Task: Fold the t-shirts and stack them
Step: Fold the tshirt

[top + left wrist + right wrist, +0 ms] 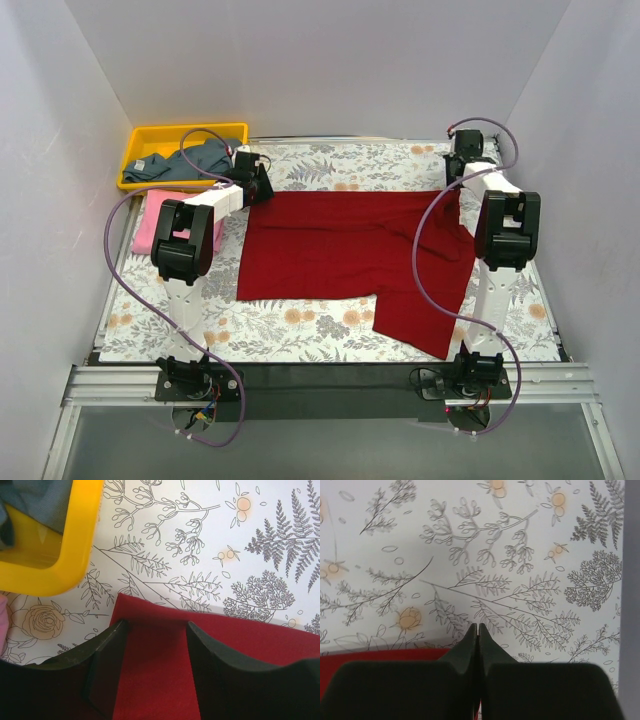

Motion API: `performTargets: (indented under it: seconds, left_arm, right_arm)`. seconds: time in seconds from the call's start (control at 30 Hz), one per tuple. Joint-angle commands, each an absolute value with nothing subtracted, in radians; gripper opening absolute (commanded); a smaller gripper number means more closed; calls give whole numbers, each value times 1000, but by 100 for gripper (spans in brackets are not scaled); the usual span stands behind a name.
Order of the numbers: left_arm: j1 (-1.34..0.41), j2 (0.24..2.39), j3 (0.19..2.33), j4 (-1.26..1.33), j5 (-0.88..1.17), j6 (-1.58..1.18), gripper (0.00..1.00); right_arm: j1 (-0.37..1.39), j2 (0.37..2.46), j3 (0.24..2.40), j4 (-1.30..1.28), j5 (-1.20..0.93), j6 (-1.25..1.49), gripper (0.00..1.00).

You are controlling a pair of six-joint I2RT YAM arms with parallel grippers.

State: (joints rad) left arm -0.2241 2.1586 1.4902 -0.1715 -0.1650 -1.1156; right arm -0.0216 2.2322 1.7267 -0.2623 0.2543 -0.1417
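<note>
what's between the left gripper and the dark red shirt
Nothing visible. The left gripper is open, its fingers straddling the far-left corner of the dark red shirt. The yellow bin sits off to the side, clear of that corner.

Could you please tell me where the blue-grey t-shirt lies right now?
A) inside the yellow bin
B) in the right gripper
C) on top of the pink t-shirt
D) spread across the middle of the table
A: the top view shows the blue-grey t-shirt bunched inside the yellow bin.
</note>
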Motion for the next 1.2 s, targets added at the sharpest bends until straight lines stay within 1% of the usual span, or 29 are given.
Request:
performTargets:
  seconds: [0.0, 0.2, 0.27, 0.33, 0.47, 0.53, 0.6, 0.73, 0.87, 0.9, 0.97, 1.0, 1.03, 1.17]
  left_arm:
    - [-199, 2214, 1424, -360, -184, -1114, 48]
    - [-195, 2215, 1422, -364, -178, -1126, 47]
    - [-193, 2214, 1417, -365, -179, -1127, 47]
    - [-190, 2212, 1414, -365, -181, -1132, 47]
    - [-189, 2212, 1414, -365, -178, -1134, 46]
    - [-189, 2214, 1414, -365, -178, -1135, 46]
    - [-187, 2215, 1413, -367, -178, -1137, 46]
    - [-184, 2207, 1408, -365, -183, -1137, 46]
    - [-176, 2200, 1402, -365, -186, -1137, 46]
    - [-173, 2200, 1401, -364, -186, -1137, 46]
    - [-170, 2198, 1401, -365, -187, -1135, 46]
    - [-166, 2197, 1402, -365, -189, -1135, 46]
    - [-164, 2197, 1401, -365, -189, -1135, 46]
    - [-149, 2198, 1411, -365, -190, -1131, 46]
  right_arm:
    - [-112, 2189, 1761, -275, 189, 20, 1]
    - [-195, 2149, 1714, -267, -53, 228, 1]
    - [-218, 2126, 1669, -224, -144, 311, 1]
    - [-233, 2094, 1616, -161, -202, 371, 1]
    - [-262, 2048, 1468, 91, -374, 508, 1]
    - [-262, 2042, 1462, 109, -379, 526, 1]
    - [-267, 2039, 1436, 110, -319, 531, 6]
    - [-290, 2037, 1375, 135, -213, 563, 10]
    - [-296, 2056, 1374, 169, -190, 528, 12]
    - [-296, 2062, 1377, 176, -190, 526, 13]
    - [-299, 2062, 1377, 227, -225, 517, 16]
    - [-301, 2065, 1381, 242, -254, 512, 19]
    - [-301, 2065, 1400, 256, -276, 506, 25]
    - [-301, 2049, 1410, 242, -324, 482, 28]
